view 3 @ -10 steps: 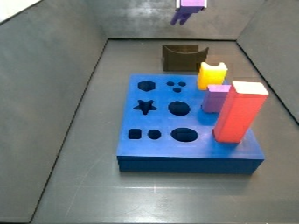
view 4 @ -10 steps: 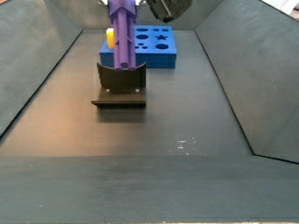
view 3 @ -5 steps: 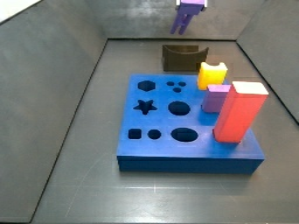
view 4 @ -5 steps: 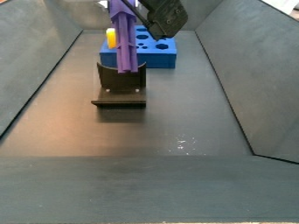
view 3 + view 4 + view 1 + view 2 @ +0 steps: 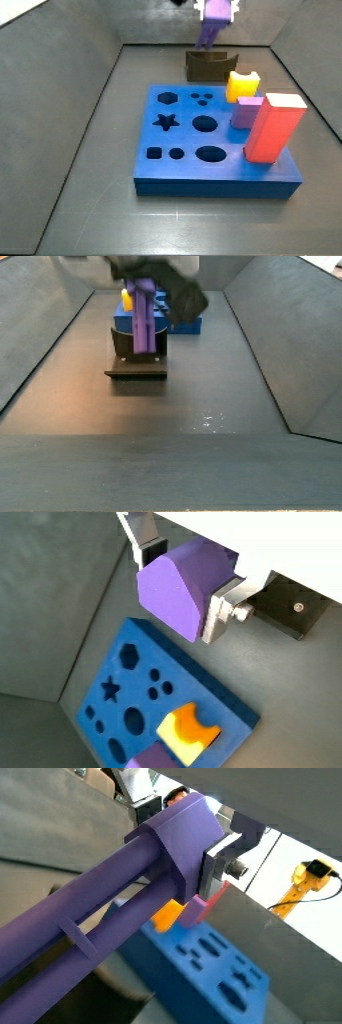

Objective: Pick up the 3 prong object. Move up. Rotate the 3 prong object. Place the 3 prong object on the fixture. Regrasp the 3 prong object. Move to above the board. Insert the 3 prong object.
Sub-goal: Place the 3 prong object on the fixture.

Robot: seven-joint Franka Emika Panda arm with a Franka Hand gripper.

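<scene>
My gripper (image 5: 181, 580) is shut on the 3 prong object (image 5: 107, 918), a long purple ridged bar whose flat end face (image 5: 178, 594) sits between the silver fingers (image 5: 221, 609). In both side views the gripper (image 5: 214, 8) hangs over the back of the bin. The bar (image 5: 207, 35) slopes down to the notch of the dark fixture (image 5: 205, 66). From the opposite side the bar (image 5: 140, 321) stands in front of the fixture (image 5: 136, 356), and the gripper (image 5: 154, 271) is blurred. Whether the bar touches the notch I cannot tell. The blue board (image 5: 201, 145) lies in front of the fixture.
On the board's right edge stand a yellow block (image 5: 242, 85), a lilac block (image 5: 246, 112) and a tall red block (image 5: 274, 128). Grey sloping bin walls (image 5: 74, 100) enclose the floor. A wrist view shows the board (image 5: 140, 697) and the yellow block (image 5: 187, 732) below the gripper.
The gripper has come down with the purple bar, so the bar's lower end now reaches the fixture's top. The board and blocks have not moved.
</scene>
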